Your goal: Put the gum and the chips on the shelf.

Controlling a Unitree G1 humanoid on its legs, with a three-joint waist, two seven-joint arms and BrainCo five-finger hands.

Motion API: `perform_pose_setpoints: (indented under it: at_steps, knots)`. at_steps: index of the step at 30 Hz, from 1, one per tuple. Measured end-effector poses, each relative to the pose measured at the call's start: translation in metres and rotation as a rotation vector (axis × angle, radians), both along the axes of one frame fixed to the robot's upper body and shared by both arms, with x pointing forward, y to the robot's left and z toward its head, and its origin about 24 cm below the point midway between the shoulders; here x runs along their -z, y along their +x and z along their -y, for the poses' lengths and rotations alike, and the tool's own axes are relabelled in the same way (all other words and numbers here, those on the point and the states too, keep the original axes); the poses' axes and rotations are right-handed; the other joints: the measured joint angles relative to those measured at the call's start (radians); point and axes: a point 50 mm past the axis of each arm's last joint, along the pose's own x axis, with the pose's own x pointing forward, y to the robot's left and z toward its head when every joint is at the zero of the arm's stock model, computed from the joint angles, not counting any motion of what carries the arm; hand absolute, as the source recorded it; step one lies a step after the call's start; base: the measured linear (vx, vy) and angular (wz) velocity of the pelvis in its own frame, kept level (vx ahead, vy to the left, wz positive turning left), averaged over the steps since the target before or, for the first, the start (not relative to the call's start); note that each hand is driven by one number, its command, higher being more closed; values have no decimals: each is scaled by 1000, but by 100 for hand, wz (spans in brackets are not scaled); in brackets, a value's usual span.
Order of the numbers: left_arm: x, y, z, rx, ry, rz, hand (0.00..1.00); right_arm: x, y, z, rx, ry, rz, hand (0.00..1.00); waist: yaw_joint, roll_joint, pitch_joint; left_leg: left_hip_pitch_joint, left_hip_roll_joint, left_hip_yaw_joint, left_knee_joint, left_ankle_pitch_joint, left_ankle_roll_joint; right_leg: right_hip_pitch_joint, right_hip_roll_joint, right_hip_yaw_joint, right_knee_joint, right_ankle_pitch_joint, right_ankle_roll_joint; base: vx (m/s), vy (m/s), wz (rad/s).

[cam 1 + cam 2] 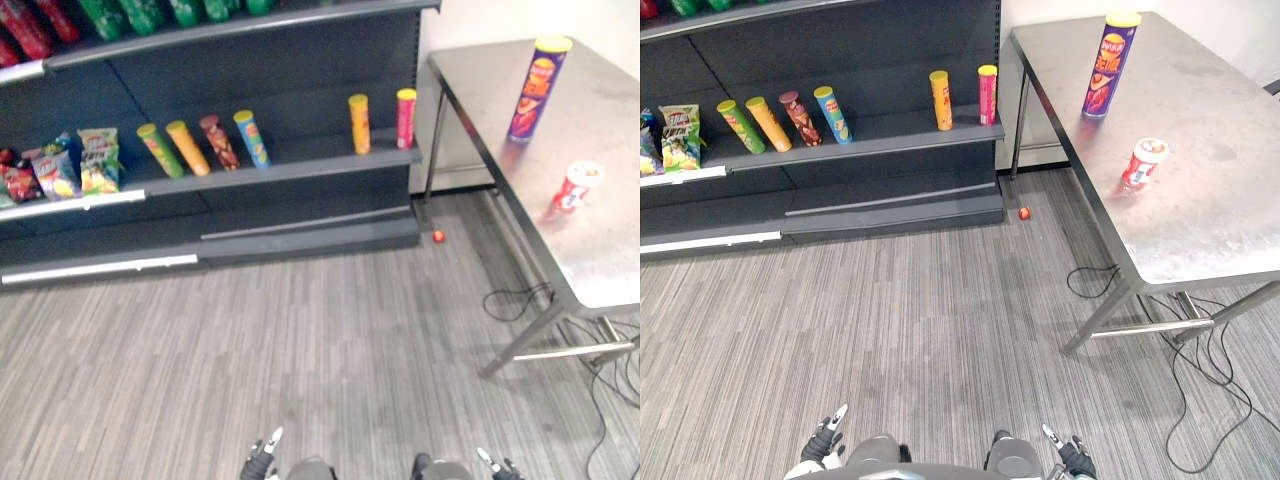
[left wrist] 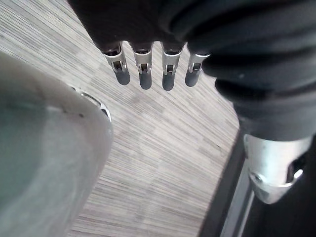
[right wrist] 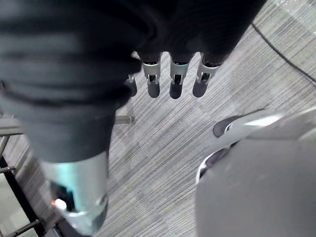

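On table [image 1: 1210, 220]: chips [image 1: 1108, 62] and gum [image 1: 1143, 163], upright, apart. On shelf [image 1: 890, 142]: cans [image 1: 800, 118]. Left hand [image 2: 144, 79] and right hand [image 3: 175, 86]: extended straight, empty.

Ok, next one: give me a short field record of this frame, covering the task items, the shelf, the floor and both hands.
chips can: tall, purple, upright at the far end of the steel table
gum tub: red and white, same table, nearer the robot, apart from the can
shelf: row of cans, four leaning, two upright; snack bags at its left
floor: small red object by the shelf's base
left hand: low, open, holding nothing
right hand: low, open, holding nothing
task state: neither item shelved yet
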Motion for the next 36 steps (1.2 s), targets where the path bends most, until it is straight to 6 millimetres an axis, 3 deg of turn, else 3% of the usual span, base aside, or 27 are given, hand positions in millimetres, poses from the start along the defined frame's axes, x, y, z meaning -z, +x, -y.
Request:
perform_pose_setpoints:
  at_steps: [1,3,6,7,8,9,10,12,13,15,16,18,20,21,22,23,24,26,27,30,36]
  knots:
    - [0,1,-1,0,3,5,0,0,1,-1,0,1,3,0,2,-4,-1,-18,1,13,-55,-7,13,9,-7,9,-1,-8,13,227,194,-34]
    - [-1,2,-2,-6,14,16,0,0,-1,-3,-23,-1,1,0,14,-18,-10,-22,-13,9,-435,23,57,42,-53,48,11,-43,72,278,329,-41]
    - [-1,1,-2,-13,16,15,0,-2,0,-3,-70,-22,13,0,14,-16,-16,-33,-9,-39,-632,81,49,58,-86,91,18,-74,123,224,313,-36]
    - [0,-2,0,-20,10,8,0,-2,-1,-3,-83,-24,8,0,15,-20,-33,-41,-18,-28,-608,137,34,60,-102,115,13,-85,142,363,442,-60]
    - [0,-6,-5,-42,14,-1,0,0,-5,-6,-77,-16,-8,0,15,-32,-66,-46,-35,1,-574,142,40,73,-117,150,-18,-82,148,473,476,-51]
    - [0,-7,-7,-43,19,-5,0,1,-5,-8,-71,-8,-9,0,14,-39,-72,-50,-36,15,-552,132,50,77,-116,172,-13,-78,145,411,333,-49]
    - [0,-9,-11,-41,28,-12,0,3,-3,-15,-59,14,-11,0,9,-51,-82,-54,-47,19,-515,82,54,77,-107,216,10,-70,139,457,287,-31]
    - [0,-12,-19,-36,41,-27,0,6,-7,-25,-49,47,-31,0,13,-97,-123,-47,-101,15,-507,37,67,73,-128,225,-3,-34,144,327,201,-32]
    - [1,-13,-20,-18,44,-42,0,7,-8,-26,-34,56,-37,0,10,-102,-140,-39,-122,17,-508,25,65,72,-138,247,-10,-12,139,387,305,-44]
    - [3,-16,-19,32,47,-74,0,6,-6,-22,-4,56,-27,0,11,-101,-159,16,-146,49,-523,15,86,55,-158,309,31,38,135,449,335,-59]
    - [3,-17,-19,57,51,-86,0,6,-5,-21,7,53,-22,0,15,-93,-160,58,-159,57,-541,6,100,12,-164,348,124,59,127,315,191,-92]
    - [6,-23,-15,115,54,-118,0,5,-4,-18,6,47,-19,0,11,-55,-153,140,-160,89,-573,-11,138,-107,-162,368,365,129,118,296,175,-89]
    - [6,-25,-15,147,59,-134,0,3,0,-14,18,38,1,0,-8,-35,-137,208,-161,107,-593,-27,162,-174,-160,296,543,127,110,206,95,-48]
    - [6,-26,-15,169,62,-140,0,3,2,-13,13,34,5,0,-16,-34,-132,260,-161,111,-624,-28,163,-202,-162,192,624,91,66,239,70,-32]
    - [6,-26,-14,175,62,-140,0,2,3,-13,9,32,8,0,-16,-34,-131,280,-161,116,-641,-28,163,-215,-164,135,645,61,59,223,18,-25]
    - [7,-26,-13,182,59,-141,0,1,6,-13,-3,28,19,0,-15,-33,-130,314,-160,128,-672,-28,162,-234,-165,29,645,6,53,248,-28,-21]
    - [7,-26,-12,183,57,-141,0,1,8,-14,-17,26,24,0,-15,-35,-125,335,-159,136,-687,-28,162,-245,-165,-61,565,-9,51,241,-56,-21]
    - [6,-24,-13,177,59,-132,0,0,12,-15,-32,26,31,0,-15,-41,-110,353,-163,144,-690,-32,152,-238,-150,-134,408,-1,49,192,-100,-32]
    - [7,-25,-9,176,44,-138,0,-1,16,-10,-45,11,38,0,-8,-18,-97,369,-147,151,-718,-20,128,-184,-94,-145,298,-5,45,187,-112,-54]
    - [10,-26,3,171,4,-148,0,-6,29,-1,-64,-21,67,0,-16,28,-48,411,-135,156,-784,1,93,-159,-45,-132,237,-4,42,113,-78,-49]
    - [8,-24,-3,159,13,-131,0,-5,24,2,-90,-32,48,0,-14,-9,-29,433,-147,147,-809,13,78,-132,-51,-148,199,-4,43,18,-9,0]
